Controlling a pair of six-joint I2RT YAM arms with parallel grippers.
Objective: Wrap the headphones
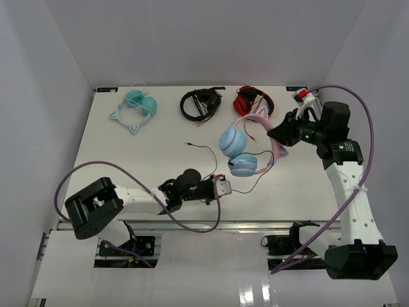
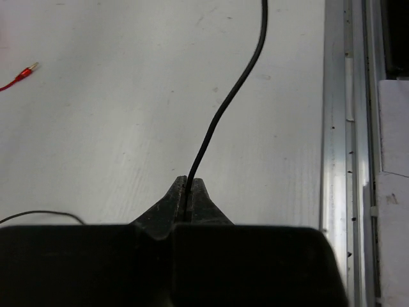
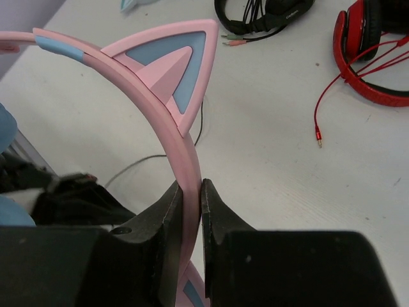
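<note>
The headphones (image 1: pixel 238 148) with light blue ear cups and a pink cat-eared headband (image 3: pixel 167 102) are held up over the table's middle right. My right gripper (image 3: pixel 190 192) is shut on the headband; it shows in the top view (image 1: pixel 276 133) at the headband's right side. The thin dark cable (image 2: pixel 227 99) runs from the cups across the table toward the front. My left gripper (image 2: pixel 189 187) is shut on the cable, low over the table near the front edge; in the top view it (image 1: pixel 220 187) sits just below the lower ear cup.
All-aqua cat-ear headphones (image 1: pixel 135 105) lie at the back left, black headphones (image 1: pixel 200 102) at the back middle, red headphones (image 1: pixel 253 100) beside them. A red plug tip (image 2: pixel 25 73) lies behind and to the right of my left gripper. The metal table rail (image 2: pixel 348 153) runs along the front.
</note>
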